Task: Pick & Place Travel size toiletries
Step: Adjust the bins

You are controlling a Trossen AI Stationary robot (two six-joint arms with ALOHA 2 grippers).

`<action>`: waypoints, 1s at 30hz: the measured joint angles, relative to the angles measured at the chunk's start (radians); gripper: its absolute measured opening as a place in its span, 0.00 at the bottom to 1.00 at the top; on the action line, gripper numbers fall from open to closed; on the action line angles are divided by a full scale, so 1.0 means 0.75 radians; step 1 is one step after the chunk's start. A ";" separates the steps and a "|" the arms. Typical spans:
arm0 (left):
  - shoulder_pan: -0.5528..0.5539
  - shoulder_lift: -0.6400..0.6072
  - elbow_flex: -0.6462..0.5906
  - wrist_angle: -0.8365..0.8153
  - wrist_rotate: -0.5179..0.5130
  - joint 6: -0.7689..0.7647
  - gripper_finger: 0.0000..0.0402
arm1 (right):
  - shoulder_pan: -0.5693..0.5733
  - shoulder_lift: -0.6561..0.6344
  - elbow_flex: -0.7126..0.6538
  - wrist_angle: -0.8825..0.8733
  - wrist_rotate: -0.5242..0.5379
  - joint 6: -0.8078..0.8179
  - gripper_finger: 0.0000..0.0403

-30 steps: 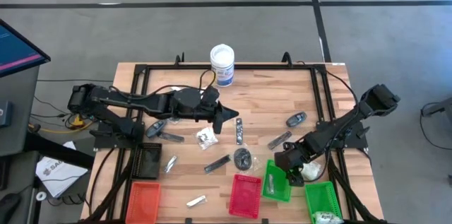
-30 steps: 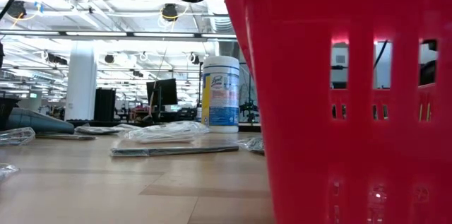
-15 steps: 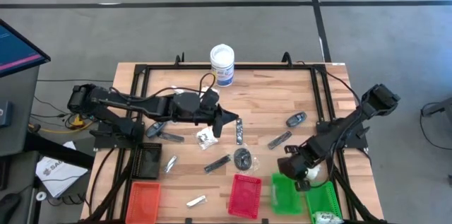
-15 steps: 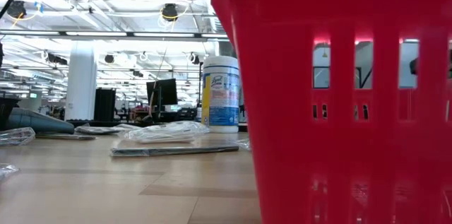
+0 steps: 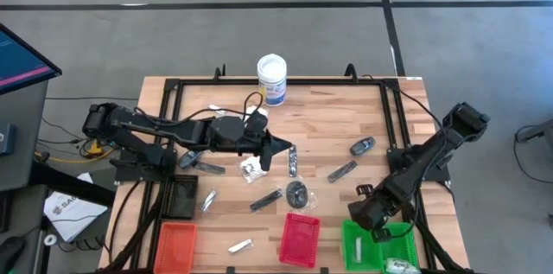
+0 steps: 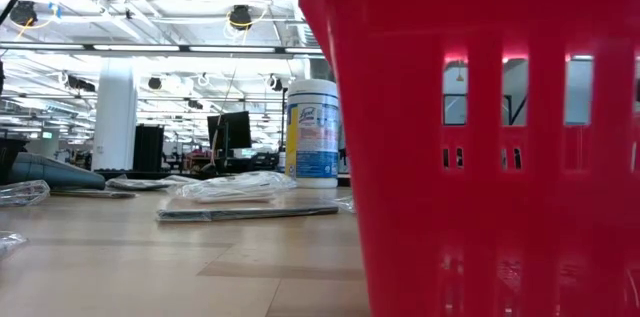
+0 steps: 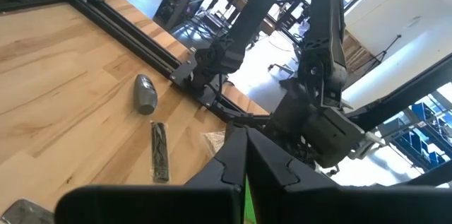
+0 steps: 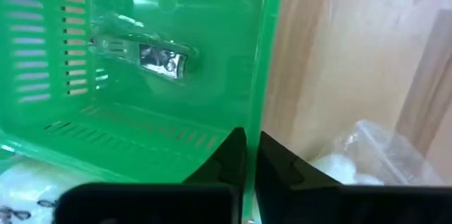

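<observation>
Two green trays sit at my near right corner of the table. The right gripper [image 8: 251, 157] is at the rim of the inner green tray [image 8: 162, 104]. Its jaws are narrow and appear to pinch the tray wall, though the contact itself is hidden from me. A clear packet [image 8: 141, 53] with a silvery item lies inside this tray. A second packet [image 8: 353, 159] with white contents lies just beside it on the wood.

The red tray [image 5: 300, 239] and the orange tray [image 5: 175, 244] stand along the same near edge.

Most of the toiletries lie loose at mid-table:
- dark disc [image 5: 297, 193]
- black stick [image 5: 266, 200]
- silvery tube [image 5: 293, 160]
- white-filled packet [image 5: 252, 167]

The left gripper [image 5: 276, 146] hovers between that packet and the tube, jaws closed together and holding nothing.

Handling, as I judge it: all items are light. The packets are soft, crinkly and slippery, so pinch them at a bunched edge. Take the sticks and the tube across the middle of their length, as they are stiff and may roll.

The table [image 5: 328, 110] is level, light butcher-block wood inside a black frame. A white tub [image 5: 271, 78] stands at the far edge. Beyond it is grey flooring and a large, brightly lit open room.
</observation>
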 joint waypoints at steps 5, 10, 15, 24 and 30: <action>0.000 0.000 0.000 0.008 -0.007 -0.001 0.00 | 0.050 0.000 0.000 0.005 0.001 0.047 0.03; 0.000 0.000 0.000 0.011 -0.007 -0.001 0.00 | 0.063 0.000 0.000 0.008 0.002 0.051 0.01; 0.000 0.000 0.000 0.014 -0.007 -0.001 0.00 | 0.061 0.000 0.003 0.015 0.000 0.046 0.10; 0.000 0.000 0.000 0.017 -0.006 0.000 0.00 | 0.061 -0.001 0.053 0.006 0.010 0.010 0.28; 0.000 0.000 0.000 0.017 -0.005 0.003 0.00 | 0.035 -0.001 0.060 -0.050 0.034 0.007 0.37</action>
